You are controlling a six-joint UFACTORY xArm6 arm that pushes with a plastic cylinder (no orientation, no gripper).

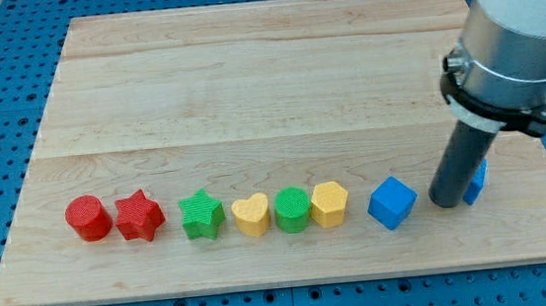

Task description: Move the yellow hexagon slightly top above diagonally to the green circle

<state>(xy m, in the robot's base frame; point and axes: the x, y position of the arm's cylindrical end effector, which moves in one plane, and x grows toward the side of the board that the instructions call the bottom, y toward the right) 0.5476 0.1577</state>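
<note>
The yellow hexagon sits in a row of blocks near the view's bottom, touching the right side of the green circle. My tip rests on the board at the view's right, well right of the hexagon. It stands between a blue cube on its left and another blue block that the rod partly hides.
Left of the green circle the row goes on with a yellow heart, a green star, a red star and a red cylinder. The wooden board lies on a blue pegboard. The arm's grey body looms at the upper right.
</note>
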